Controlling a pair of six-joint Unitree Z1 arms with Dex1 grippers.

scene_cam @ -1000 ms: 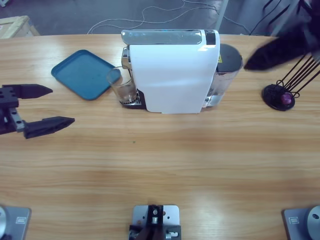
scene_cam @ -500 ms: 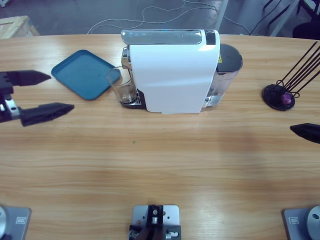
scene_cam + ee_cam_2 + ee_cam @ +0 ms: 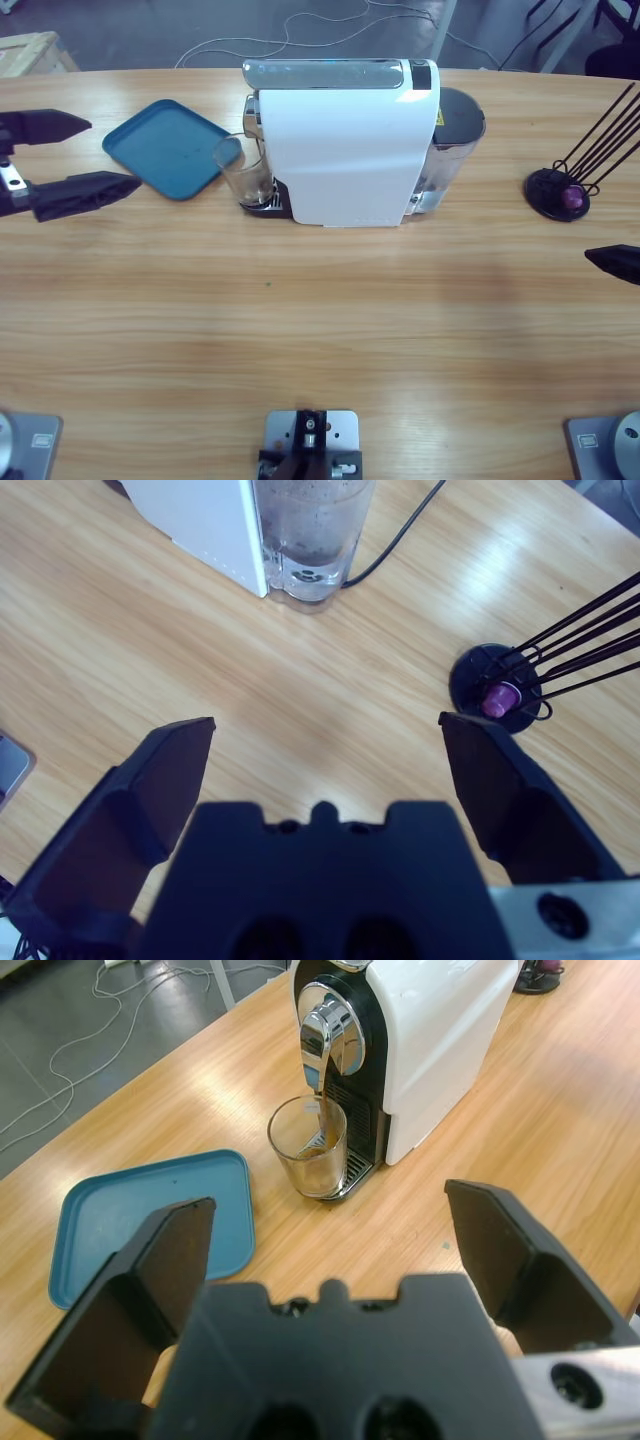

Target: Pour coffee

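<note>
A small clear glass tumbler (image 3: 243,172) stands on the drip grille of a white coffee machine (image 3: 345,150), under its chrome spout (image 3: 322,1035). In the left wrist view a shallow layer of pale brown coffee (image 3: 314,1172) lies in the tumbler (image 3: 310,1150), and a thin brown streak runs down from the spout. My left gripper (image 3: 113,155) hovers open at the table's left end, well left of the tumbler, holding nothing. My right gripper (image 3: 325,730) is open and empty over bare table. In the high view only one of its fingertips (image 3: 612,262) shows, at the right edge.
A blue tray (image 3: 165,148) lies left of the machine, between the tumbler and my left gripper. The machine's water tank (image 3: 455,130) sits at its right end. A black wire capsule stand (image 3: 558,192) with a purple capsule (image 3: 498,695) is at the far right.
The left gripper has drifted toward the table's back edge and slightly left. A dark blurred arm at the upper right has gone; the right gripper's tip now shows at the right edge.
</note>
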